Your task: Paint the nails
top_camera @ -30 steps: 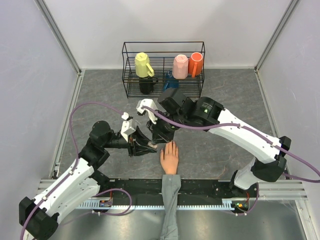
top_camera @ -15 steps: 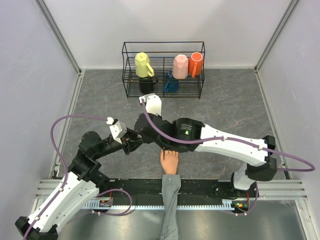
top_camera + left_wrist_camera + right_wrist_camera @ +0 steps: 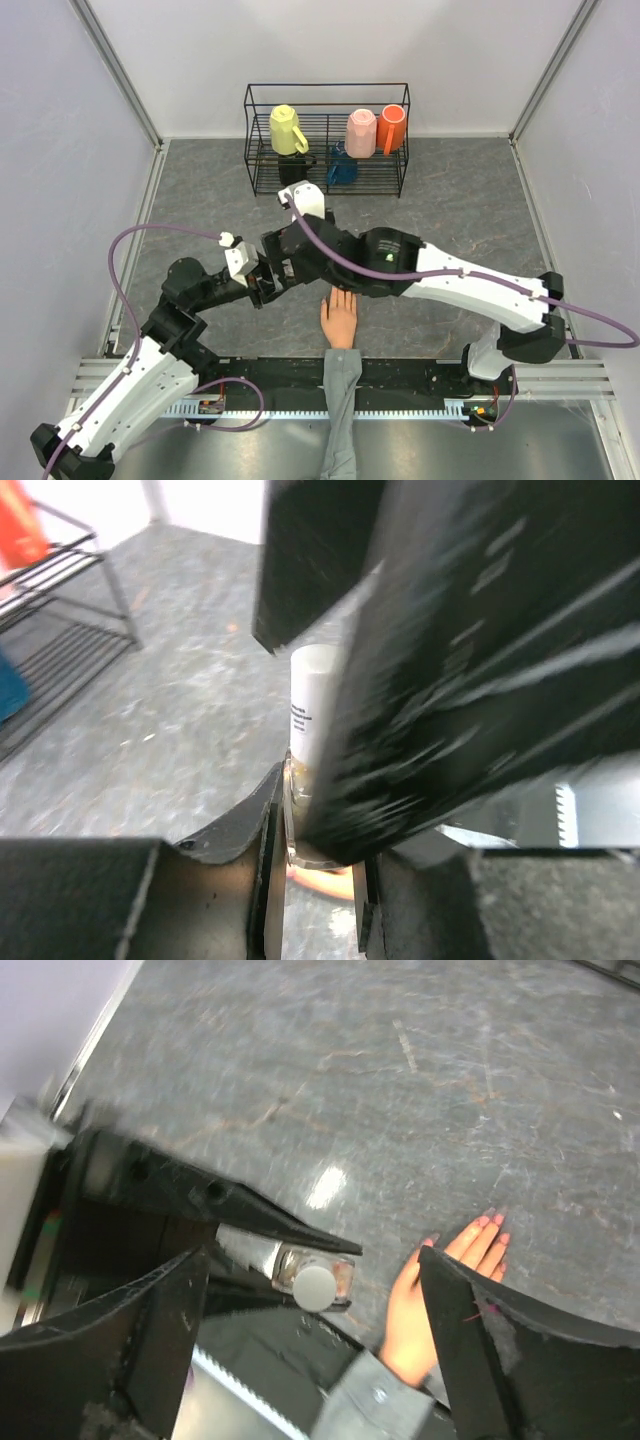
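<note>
My left pincer (image 3: 318, 825) stayed clamped on the bottle (image 3: 327, 1265), its cap (image 3: 314, 1285) on. My right pincer (image 3: 315, 1258), narrow a second ago, had sprung wide over the cap, so no brush was out yet. The nails (image 3: 490, 1222) waited just right, hand (image 3: 440, 1295) flat on the table (image 3: 450, 200)

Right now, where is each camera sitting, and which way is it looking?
Top external: fixed above and behind the robot, looking down on the table, rack and mannequin hand; left arm and right arm show.
Left wrist: on the left arm, looking along the left gripper shut on a bottle.
Right wrist: on the right arm, looking down through the open right gripper at the mannequin hand.
Both wrist views share the bottle.
</note>
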Robot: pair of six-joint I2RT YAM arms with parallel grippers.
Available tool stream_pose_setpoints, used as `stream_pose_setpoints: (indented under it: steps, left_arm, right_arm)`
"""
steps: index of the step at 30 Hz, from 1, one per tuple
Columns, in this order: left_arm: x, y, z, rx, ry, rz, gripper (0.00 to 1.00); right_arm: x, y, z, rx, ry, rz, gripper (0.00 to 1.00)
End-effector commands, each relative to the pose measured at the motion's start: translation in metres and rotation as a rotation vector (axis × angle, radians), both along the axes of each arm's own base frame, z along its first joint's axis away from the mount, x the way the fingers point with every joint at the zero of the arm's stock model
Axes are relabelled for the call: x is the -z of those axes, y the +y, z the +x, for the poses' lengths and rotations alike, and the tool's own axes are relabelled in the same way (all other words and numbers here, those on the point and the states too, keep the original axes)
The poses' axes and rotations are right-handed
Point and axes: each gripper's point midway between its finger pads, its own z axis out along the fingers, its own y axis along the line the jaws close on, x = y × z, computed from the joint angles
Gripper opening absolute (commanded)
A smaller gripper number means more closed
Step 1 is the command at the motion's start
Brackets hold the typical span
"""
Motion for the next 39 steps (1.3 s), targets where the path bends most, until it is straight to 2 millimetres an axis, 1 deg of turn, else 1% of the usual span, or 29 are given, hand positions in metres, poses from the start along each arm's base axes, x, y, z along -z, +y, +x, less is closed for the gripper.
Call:
stream_pose_setpoints:
  steps: [1, 2, 3, 4, 5, 6, 7, 8, 11, 12, 13, 14, 15, 23, 26, 32, 34, 37, 38, 39]
  left_arm:
    - [-0.035, -0.014, -0.016, 0.154, -0.08, -0.056, 0.02]
    - [-0.035, -0.016, -0.023, 0.205, -0.073, -0.054, 0.02]
    - [-0.035, -0.018, -0.027, 0.234, -0.065, -0.054, 0.02]
    - [-0.03, -0.022, -0.035, 0.295, -0.03, -0.047, 0.02]
    - [-0.033, -0.023, -0.039, 0.329, -0.037, -0.054, 0.02]
    - [-0.032, -0.025, -0.042, 0.359, -0.023, -0.054, 0.02]
    - [-0.032, -0.025, -0.051, 0.414, 0.002, -0.055, 0.02]
    - [-0.03, -0.027, -0.052, 0.436, 0.018, -0.053, 0.02]
    - [-0.028, -0.029, -0.057, 0.484, 0.055, -0.047, 0.02]
    - [-0.029, -0.029, -0.058, 0.487, 0.058, -0.048, 0.02]
    - [-0.029, -0.029, -0.058, 0.489, 0.058, -0.047, 0.02]
    - [-0.029, -0.029, -0.058, 0.489, 0.057, -0.049, 0.02]
    - [-0.029, -0.029, -0.059, 0.491, 0.055, -0.05, 0.02]
    - [-0.031, -0.029, -0.064, 0.514, 0.051, -0.053, 0.02]
    - [-0.03, -0.029, -0.065, 0.524, 0.05, -0.053, 0.02]
    - [-0.03, -0.029, -0.068, 0.536, 0.051, -0.052, 0.02]
    - [-0.03, -0.029, -0.068, 0.536, 0.051, -0.051, 0.02]
    - [-0.03, -0.03, -0.068, 0.537, 0.053, -0.051, 0.02]
    - [-0.03, -0.03, -0.068, 0.537, 0.051, -0.051, 0.02]
    - [-0.03, -0.03, -0.068, 0.539, 0.051, -0.05, 0.02]
  right_arm:
    - [-0.031, -0.02, -0.034, -0.331, 0.014, 0.019, 0.97]
    - [-0.031, -0.023, -0.034, -0.401, -0.004, 0.007, 0.97]
    - [-0.037, -0.026, -0.04, -0.464, -0.018, 0.017, 0.96]
    - [-0.036, -0.025, -0.054, -0.575, 0.008, 0.03, 0.92]
    - [-0.034, -0.025, -0.06, -0.665, -0.027, 0.003, 0.89]
    - [-0.032, -0.026, -0.066, -0.717, -0.028, -0.004, 0.84]
    - [-0.03, -0.028, -0.072, -0.764, -0.024, -0.012, 0.82]
    - [-0.029, -0.029, -0.075, -0.817, -0.049, -0.027, 0.81]
    - [-0.024, -0.032, -0.069, -0.835, -0.066, -0.081, 0.76]
    - [-0.027, -0.033, -0.066, -0.825, -0.079, -0.09, 0.71]
    - [-0.024, -0.037, -0.064, -0.836, -0.087, -0.126, 0.66]
    - [-0.02, -0.036, -0.062, -0.836, -0.08, -0.148, 0.6]
    - [-0.023, -0.036, -0.061, -0.838, -0.09, -0.153, 0.55]
    - [-0.02, -0.039, -0.057, -0.838, -0.108, -0.189, 0.55]
    - [-0.019, -0.041, -0.047, -0.796, -0.129, -0.219, 0.57]
    - [-0.003, -0.039, -0.046, -0.799, -0.098, -0.25, 0.59]
    - [-0.002, -0.039, -0.047, -0.802, -0.094, -0.251, 0.58]
    - [0.0, -0.035, -0.052, -0.832, -0.076, -0.234, 0.56]
    - [0.0, -0.033, -0.054, -0.84, -0.072, -0.229, 0.51]
    - [-0.001, -0.033, -0.054, -0.84, -0.073, -0.227, 0.49]
